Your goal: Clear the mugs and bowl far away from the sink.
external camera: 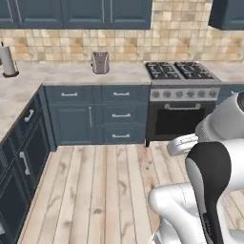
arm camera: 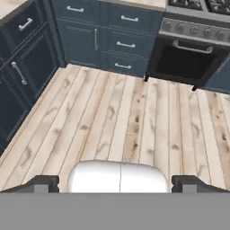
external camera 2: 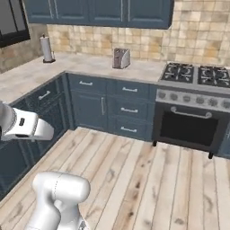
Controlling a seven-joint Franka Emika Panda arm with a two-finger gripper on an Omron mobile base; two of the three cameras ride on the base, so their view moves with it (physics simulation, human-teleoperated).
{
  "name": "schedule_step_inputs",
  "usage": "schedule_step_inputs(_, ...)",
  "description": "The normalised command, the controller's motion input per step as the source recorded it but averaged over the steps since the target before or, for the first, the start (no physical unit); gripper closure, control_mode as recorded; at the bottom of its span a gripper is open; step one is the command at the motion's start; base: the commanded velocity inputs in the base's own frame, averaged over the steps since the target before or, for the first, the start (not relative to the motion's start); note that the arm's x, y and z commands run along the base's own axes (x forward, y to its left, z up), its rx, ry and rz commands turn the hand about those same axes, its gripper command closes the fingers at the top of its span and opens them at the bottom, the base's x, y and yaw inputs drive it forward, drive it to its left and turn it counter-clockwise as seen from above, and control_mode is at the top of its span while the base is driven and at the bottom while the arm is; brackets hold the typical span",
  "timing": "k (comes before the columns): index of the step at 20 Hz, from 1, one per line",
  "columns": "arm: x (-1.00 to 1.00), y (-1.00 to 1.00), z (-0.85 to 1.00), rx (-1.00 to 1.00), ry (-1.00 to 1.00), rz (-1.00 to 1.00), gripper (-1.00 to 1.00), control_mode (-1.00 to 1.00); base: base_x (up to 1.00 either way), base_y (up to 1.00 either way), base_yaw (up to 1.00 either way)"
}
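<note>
Above the plank floor (arm camera: 117,121), the hand (arm camera: 116,183) is held released, its two dark fingertips (arm camera: 42,183) set wide apart with nothing between them. Beyond it, navy drawers (arm camera: 121,45) and a black oven (arm camera: 188,58) are faced. On the tabletop (external camera 2: 90,65) a toaster (external camera 2: 121,58) and a paper-towel roll (external camera 2: 46,48) are seen. Where the mugs, bowl and sink are cannot be told.

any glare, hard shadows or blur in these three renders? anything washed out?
Left base view: flat even light, soft low-res blur, no glare on the toaster; the paper towel roll stays readable. Right base view: same flat light, only a faint shadow under the oven. Hand view: floor planks sharpest; the open claw has dark tips, and the white body between them is nearly washed out.
</note>
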Motion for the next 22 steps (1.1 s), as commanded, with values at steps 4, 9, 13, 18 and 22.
schedule_step_inputs(4, 0.0, 0.0, 0.0, 0.0, 0.0, 0.0, -1.0, 1.0, 0.0, 0.0, 1.0)
schedule_step_inputs(9, 0.0, 0.0, 0.0, 0.0, 0.0, 0.0, -1.0, 1.0, 0.08, 0.0, 1.0)
schedule_step_inputs(13, 0.0, 0.0, 0.0, 0.0, 0.0, 0.0, -1.0, 1.0, 0.21, -0.19, 0.86)
schedule_step_inputs(18, 0.0, 0.0, 0.0, 0.0, 0.0, 0.0, -1.0, 1.0, 0.43, -0.53, 0.58)
schedule_step_inputs(22, 0.0, 0.0, 0.0, 0.0, 0.0, 0.0, -1.0, 1.0, 0.66, -0.38, 0.44)
